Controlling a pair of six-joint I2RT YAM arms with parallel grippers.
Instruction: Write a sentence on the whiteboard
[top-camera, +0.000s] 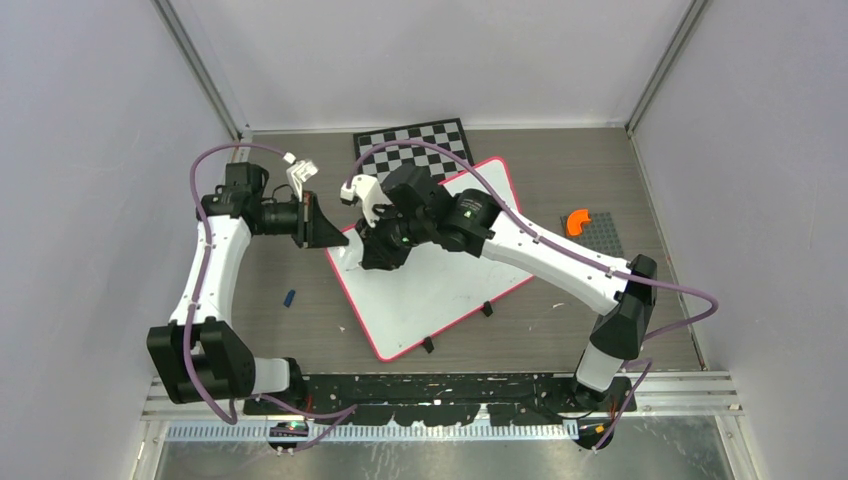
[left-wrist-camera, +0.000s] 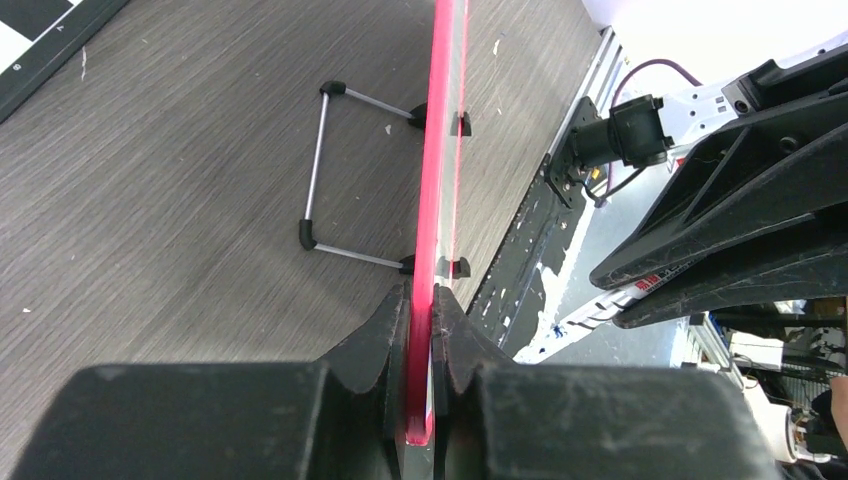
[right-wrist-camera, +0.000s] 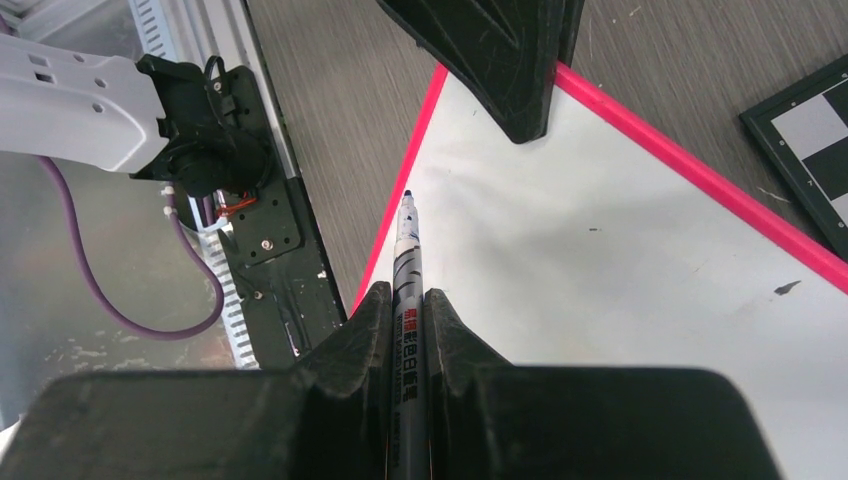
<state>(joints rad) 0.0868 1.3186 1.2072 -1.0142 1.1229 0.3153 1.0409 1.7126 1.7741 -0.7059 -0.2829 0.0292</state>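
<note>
The whiteboard (top-camera: 450, 270) lies askew in the middle of the table, and no blue lettering shows on it. My left gripper (top-camera: 325, 228) is shut on the board's red-pink rim at the left corner; in the left wrist view (left-wrist-camera: 420, 296) the jaws pinch the rim (left-wrist-camera: 437, 150) edge-on. My right gripper (top-camera: 372, 252) is shut on a grey-white marker (right-wrist-camera: 408, 262), its dark tip pointing at the board surface (right-wrist-camera: 620, 250) just inside the left rim. I cannot tell whether the tip touches. The right wrist view (right-wrist-camera: 404, 292) shows the jaws tight on the marker barrel.
A black-and-white checkered board (top-camera: 415, 140) lies behind the whiteboard. An orange piece (top-camera: 577, 221) sits on a grey baseplate (top-camera: 603, 240) at the right. A small blue cap (top-camera: 289, 298) lies on the table at the left. The board's wire stand (left-wrist-camera: 318, 170) sticks out underneath.
</note>
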